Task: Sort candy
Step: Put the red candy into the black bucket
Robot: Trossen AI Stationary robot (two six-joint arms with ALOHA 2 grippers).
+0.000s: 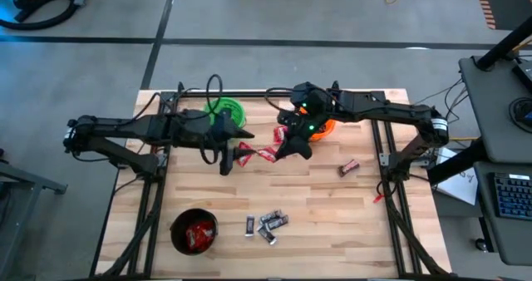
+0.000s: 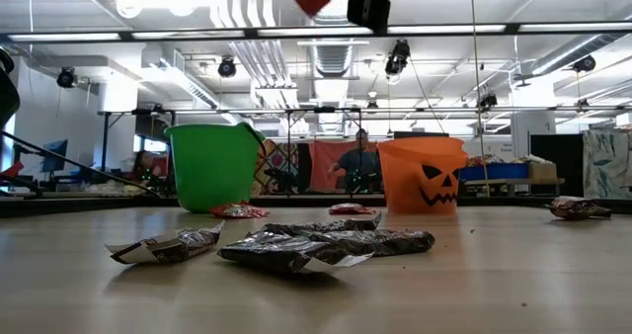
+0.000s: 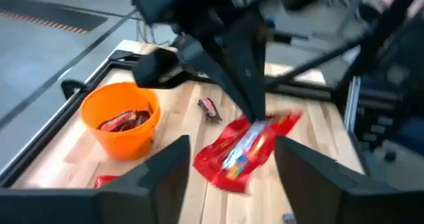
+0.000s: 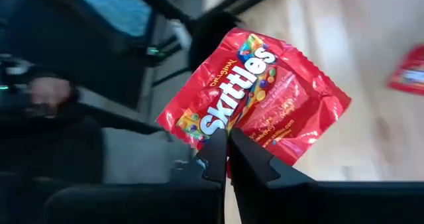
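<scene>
Above the table (image 1: 332,206), the right tool (image 4: 226,139) is pinching a red packet (image 4: 255,95) in closed fingers, while the left tool (image 3: 228,159) is standing open around it, not gripping.

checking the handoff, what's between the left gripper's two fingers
The red candy packet hangs there, pinched by the right gripper; the left gripper is open around it, seen in the left wrist view.

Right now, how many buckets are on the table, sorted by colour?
green bucket: 1
orange bucket: 1
black bucket: 1
Total: 3
</scene>
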